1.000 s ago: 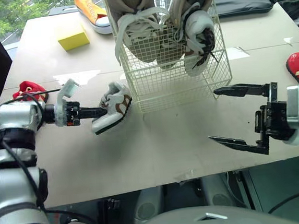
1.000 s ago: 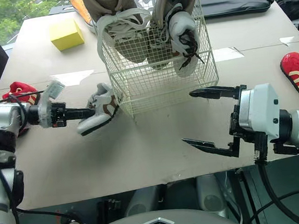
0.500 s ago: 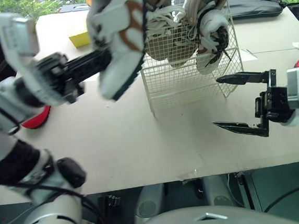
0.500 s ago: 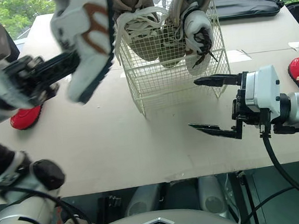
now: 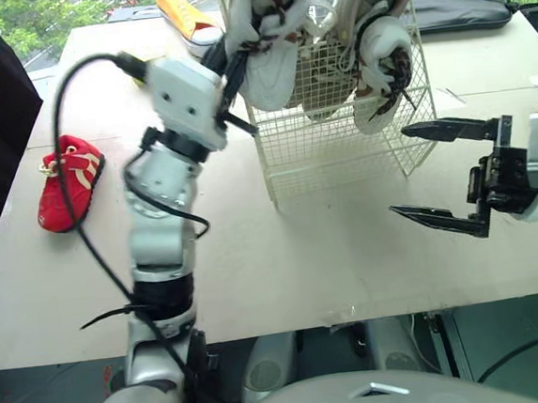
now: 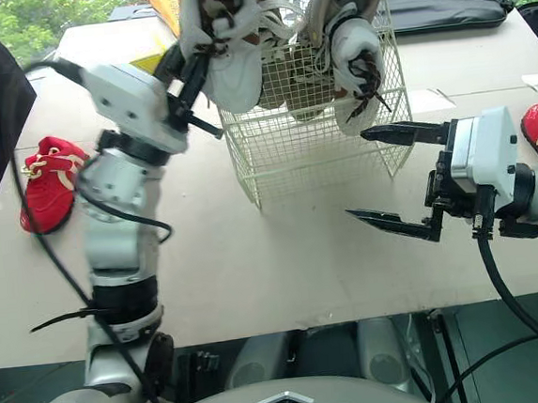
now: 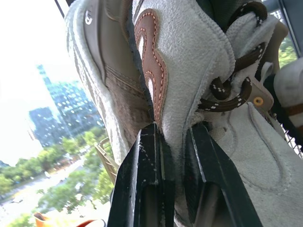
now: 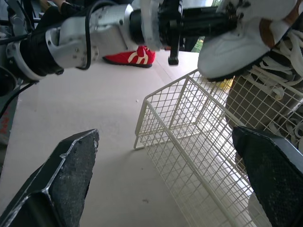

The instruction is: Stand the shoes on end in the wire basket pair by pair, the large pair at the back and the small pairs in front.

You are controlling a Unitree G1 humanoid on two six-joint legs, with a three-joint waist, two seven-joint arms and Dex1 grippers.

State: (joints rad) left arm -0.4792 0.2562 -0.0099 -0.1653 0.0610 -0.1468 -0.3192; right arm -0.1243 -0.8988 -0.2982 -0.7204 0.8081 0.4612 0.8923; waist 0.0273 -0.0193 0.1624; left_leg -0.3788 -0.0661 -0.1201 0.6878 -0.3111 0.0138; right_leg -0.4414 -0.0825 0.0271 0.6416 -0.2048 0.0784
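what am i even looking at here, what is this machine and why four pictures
It is a humanoid robot with two arms, each ending in a two-fingered black gripper. The two wide pictures come from cameras on its head, looking down over a table; the two close ones come from cameras on its wrists. The left gripper is shut on a small white shoe, held up over a wire basket where a large pale pair stands on end. The right gripper hangs open beside the basket. A red shoe lies on the table.

White small shoe (image 5: 272, 69) with brown trim, cream wire basket (image 5: 340, 148), red shoe (image 5: 67, 178)
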